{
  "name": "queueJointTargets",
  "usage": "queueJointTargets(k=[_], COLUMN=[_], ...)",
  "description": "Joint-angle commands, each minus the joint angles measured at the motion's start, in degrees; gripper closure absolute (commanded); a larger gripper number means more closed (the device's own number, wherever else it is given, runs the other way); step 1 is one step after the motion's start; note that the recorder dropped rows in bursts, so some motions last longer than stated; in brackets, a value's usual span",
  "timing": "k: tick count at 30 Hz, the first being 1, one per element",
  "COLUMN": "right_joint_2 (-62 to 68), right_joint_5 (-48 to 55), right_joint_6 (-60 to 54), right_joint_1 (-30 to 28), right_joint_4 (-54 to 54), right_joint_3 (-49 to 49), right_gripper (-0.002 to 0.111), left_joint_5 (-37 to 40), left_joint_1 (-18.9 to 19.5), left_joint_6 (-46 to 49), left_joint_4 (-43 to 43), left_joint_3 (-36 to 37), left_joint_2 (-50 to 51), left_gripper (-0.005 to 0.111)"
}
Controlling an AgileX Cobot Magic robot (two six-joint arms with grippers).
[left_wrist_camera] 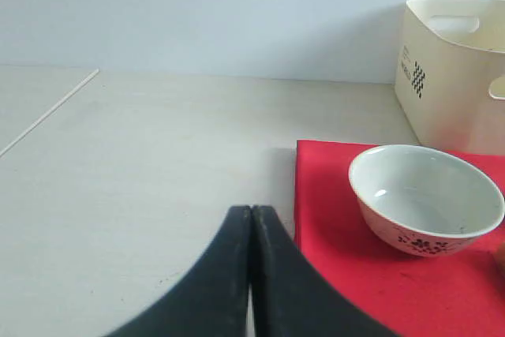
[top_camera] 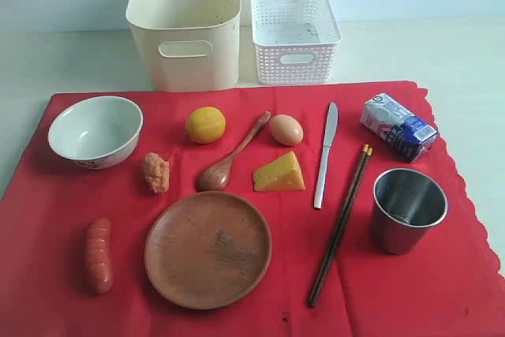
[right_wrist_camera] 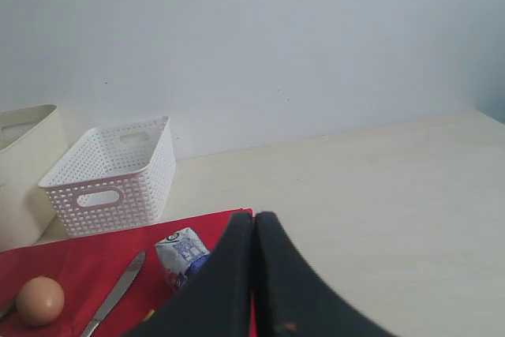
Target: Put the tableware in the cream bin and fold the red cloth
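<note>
My left fingers (left_wrist_camera: 225,278) and right fingers (right_wrist_camera: 225,278) are both pressed together, holding nothing. Every piece lies on the large bright red fabric cloth (top_camera: 47,274), which is spread in front of the tall cream plastic bin (top_camera: 189,65). The white bowl (top_camera: 95,128), near the bin's front, looks brittle and glossy, so I'd pinch its rim. The round brown wooden plate (top_camera: 207,249), brown wooden spoon (top_camera: 229,159), silver knife (top_camera: 325,155) and dark brown chopsticks with yellow tips (top_camera: 341,222) lie flat and thin and will likely slide. I'd go for an edge or handle. The steel cup (top_camera: 408,209), well out from the bin, seems rigid and slick, so I'd grip its wall. The cloth is limp and best taken by its corners. The pale worktop (top_camera: 458,53) looks smooth, and a plain light wall stands behind the bin.
</note>
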Motion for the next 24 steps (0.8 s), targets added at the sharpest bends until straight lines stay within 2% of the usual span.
queueJointTargets(k=[1, 24], right_joint_2=[-0.4, -0.4], right_joint_5=[-0.8, -1.9], right_joint_6=[-0.1, -0.1], right_joint_1=[0.1, 0.1], right_joint_4=[-0.3, -0.3], right_joint_3=[0.2, 0.2], right_gripper=[0.108, 0.108], left_joint_5=[-0.5, -0.5], left_joint_1=[0.2, 0.2], left_joint_6=[-0.5, -0.5], left_joint_4=[-0.2, -0.2], left_joint_3=[0.0, 0.0], left_joint_2=[-0.3, -0.3], left_gripper=[0.106, 0.106])
